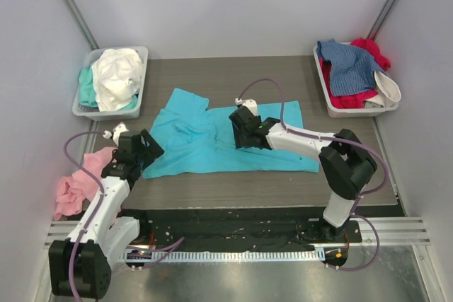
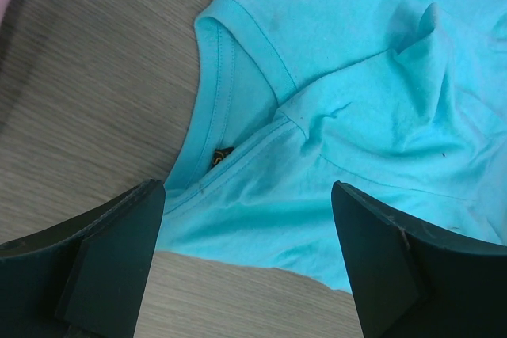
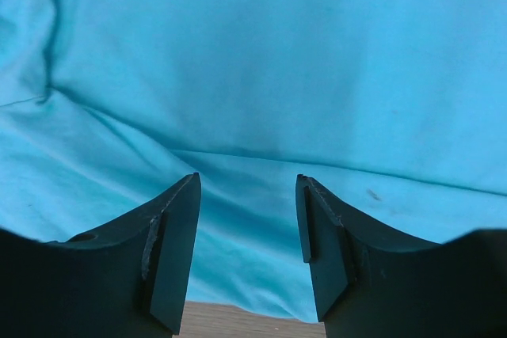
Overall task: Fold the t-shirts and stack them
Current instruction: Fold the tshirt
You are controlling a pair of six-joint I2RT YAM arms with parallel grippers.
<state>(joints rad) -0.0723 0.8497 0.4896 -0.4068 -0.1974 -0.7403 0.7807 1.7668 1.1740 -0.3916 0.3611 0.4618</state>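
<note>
We find the left gripper spread wide and holding nothing, with the neckband of the turquoise t-shirt lying just ahead of its fingers. The right gripper stands partly open and empty, the same cloth spread directly before it.

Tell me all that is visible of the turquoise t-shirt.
The turquoise t-shirt is soft plain cloth with short sleeves and a round neck bearing a small dark label. It lies spread on the table, rumpled with shallow folds, not yet folded. The open left gripper hovers at the neck end, the open right gripper over its body; neither pinches cloth.
</note>
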